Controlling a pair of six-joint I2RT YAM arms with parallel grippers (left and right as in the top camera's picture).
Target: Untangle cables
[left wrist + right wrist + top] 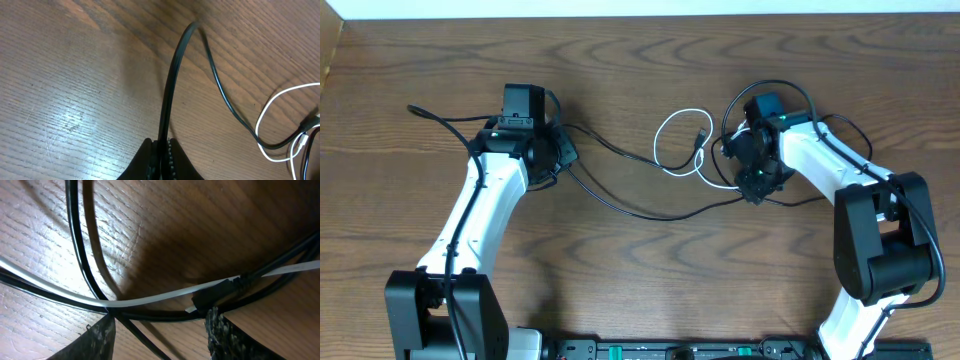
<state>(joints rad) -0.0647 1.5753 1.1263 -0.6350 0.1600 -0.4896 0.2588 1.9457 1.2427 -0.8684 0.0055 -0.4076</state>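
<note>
A thin black cable [620, 205] runs across the wooden table from my left gripper [563, 152] to my right gripper [745, 180]. A white cable [672, 140] forms a small loop between the arms, with a black plug end [700, 136] lying in it. My left gripper [162, 150] is shut on the black cable [172, 80], which rises from its jaws. In the right wrist view my right gripper [160, 330] is open, low over crossing black cables [85, 265], the white cable [150, 299] and a black plug [215, 294].
The wooden table [640, 280] stretches around both arms. Thicker black arm wires [435, 118] arch over the right wrist [780, 90] and trail left of the left wrist. A dark rail [670, 350] lies at the front edge.
</note>
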